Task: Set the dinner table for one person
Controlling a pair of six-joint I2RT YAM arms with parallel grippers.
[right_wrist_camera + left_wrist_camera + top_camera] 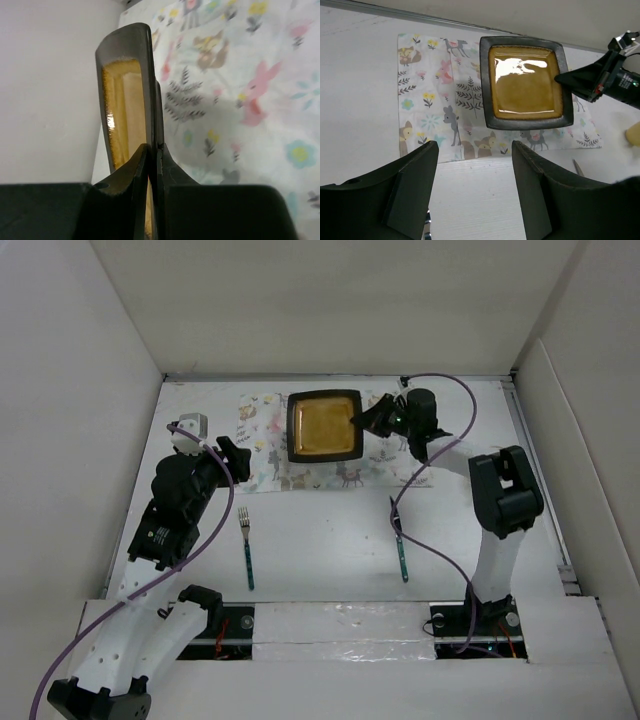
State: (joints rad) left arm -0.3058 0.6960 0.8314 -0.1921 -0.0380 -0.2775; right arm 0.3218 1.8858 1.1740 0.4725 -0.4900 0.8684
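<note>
A square dark plate (323,427) with a glossy amber centre hangs over the middle of a floral animal-print mat (262,445) at the back of the white dinner table (320,530). My right gripper (358,420) is shut on the plate's right rim. The right wrist view shows the fingers (152,147) pinching the rim of the plate (125,90) over the mat (225,75). My left gripper (235,452) is open and empty beside the mat's left part. In its wrist view, its jaws (474,147) hang over bare table in front of the mat (435,100) and the plate (525,82).
A fork (246,545) with a teal handle lies front left on the table. Another teal-handled utensil (401,545) lies front right, under the right arm's purple cable. White walls border the table. A pale yellow thing (635,134) shows at the left wrist view's right edge.
</note>
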